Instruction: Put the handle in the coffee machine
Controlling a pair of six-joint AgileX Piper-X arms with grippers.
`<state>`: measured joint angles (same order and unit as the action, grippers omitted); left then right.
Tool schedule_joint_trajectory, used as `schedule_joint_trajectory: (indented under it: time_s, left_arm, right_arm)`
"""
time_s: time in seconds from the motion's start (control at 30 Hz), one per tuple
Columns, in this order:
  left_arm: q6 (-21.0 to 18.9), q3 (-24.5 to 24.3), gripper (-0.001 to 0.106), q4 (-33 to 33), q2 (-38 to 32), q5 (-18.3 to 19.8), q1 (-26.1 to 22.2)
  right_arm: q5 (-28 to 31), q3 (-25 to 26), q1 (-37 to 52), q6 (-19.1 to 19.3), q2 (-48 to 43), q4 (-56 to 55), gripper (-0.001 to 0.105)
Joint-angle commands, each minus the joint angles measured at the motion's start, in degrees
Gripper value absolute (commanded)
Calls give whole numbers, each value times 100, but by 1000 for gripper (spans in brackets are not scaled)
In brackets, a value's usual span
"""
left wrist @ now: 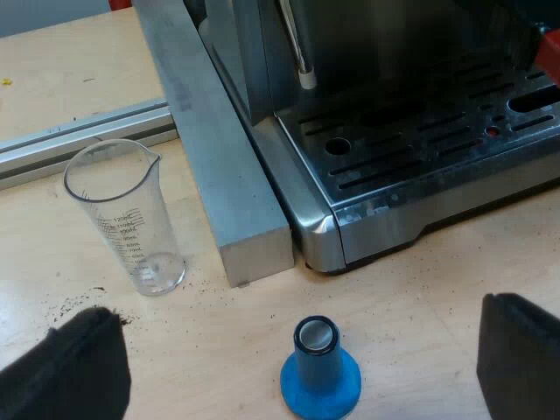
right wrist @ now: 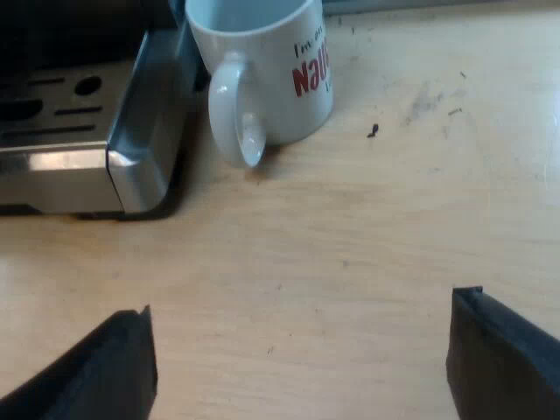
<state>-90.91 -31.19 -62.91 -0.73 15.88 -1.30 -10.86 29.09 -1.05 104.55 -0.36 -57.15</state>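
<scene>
Red handle end [left wrist: 549, 48] shows at the front of the coffee machine [left wrist: 420, 140], far from my left gripper [left wrist: 299, 337], which is spread wide over the blue tamper [left wrist: 320, 376]. My right gripper [right wrist: 299, 311] is spread wide near the mug [right wrist: 271, 70].

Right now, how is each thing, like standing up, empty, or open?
Measuring glass, upright and empty on the table.
Blue tamper, standing on its wide base, untouched.
Espresso machine, standing on the table, steam wand pointing down.
Mug, upright beside the machine's corner.
Left gripper, open over the tamper, holding nothing.
Right gripper, open above the table, holding nothing.
</scene>
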Motion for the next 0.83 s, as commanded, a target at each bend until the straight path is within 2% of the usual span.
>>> schedule_joint_trajectory:
  time_s: [0.03, 0.33, 0.6, 0.83]
  left_arm:
    - [-50, -1, 82, 73, -796, 22, 27]
    - [-50, 21, 82, 118, -796, 22, 27]
    - [-34, 55, 82, 208, -796, 22, 275]
    - [-25, 55, 82, 208, -809, 22, 207]
  right_arm:
    - [-7, 29, 8, 13, -256, -34, 70]
    - [-7, 29, 8, 13, -256, -34, 70]
    - [-7, 29, 8, 13, -256, -34, 70]
    - [-7, 29, 8, 13, -256, -34, 70]
